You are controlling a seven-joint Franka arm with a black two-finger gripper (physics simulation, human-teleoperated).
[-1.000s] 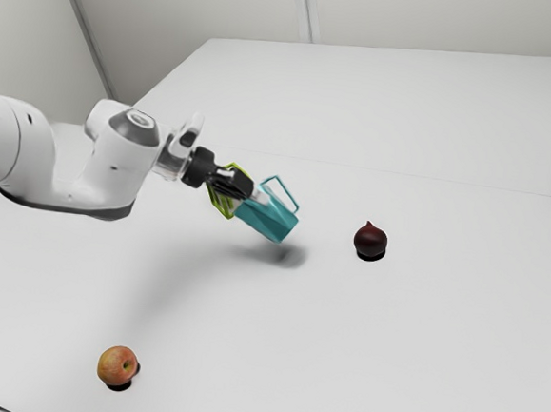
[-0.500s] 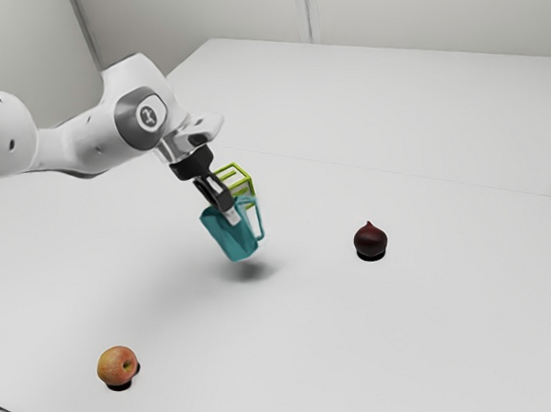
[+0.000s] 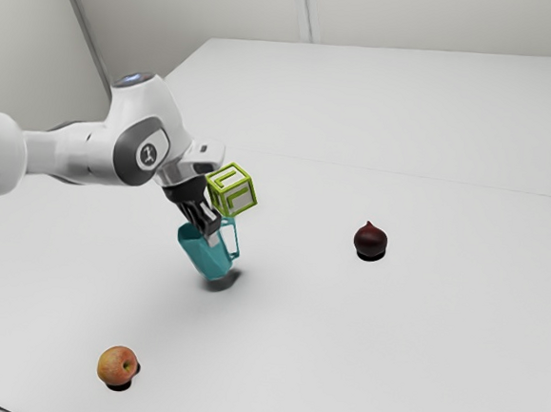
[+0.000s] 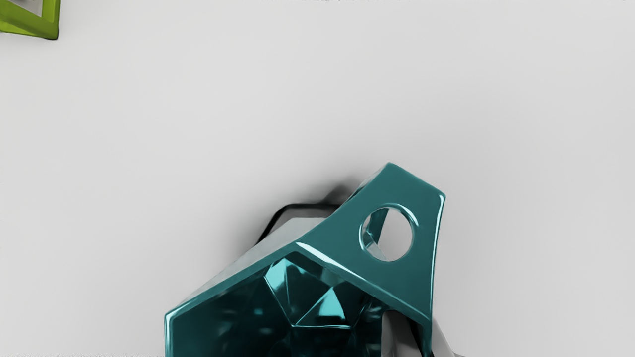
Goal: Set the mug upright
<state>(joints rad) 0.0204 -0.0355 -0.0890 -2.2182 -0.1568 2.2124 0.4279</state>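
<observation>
My gripper (image 3: 210, 239) is shut on the wall of the teal mug (image 3: 201, 256) near its rim. The mug leans in the exterior view, mouth toward the upper left and base toward the lower right, its handle on the exterior view's right side. A dark shadow lies by the base; whether the base touches the table cannot be told. In the wrist view the gripper (image 4: 422, 337) has one finger inside the mug (image 4: 414, 280) and the other outside, beside the handle. The mug's open mouth faces the wrist camera.
A green-framed block (image 3: 232, 191) sits just behind the gripper, and its corner (image 4: 49, 20) shows in the wrist view. A dark red onion-like object (image 3: 370, 240) rests toward the exterior view's right. An apple (image 3: 118, 365) lies near the front of the white table (image 3: 341, 345).
The hand has swung from pointing sideways to steeply down, carrying the mug lower and toward the exterior view's left. The mug's base has turned downward, closer to its shadow. More of the block shows.
</observation>
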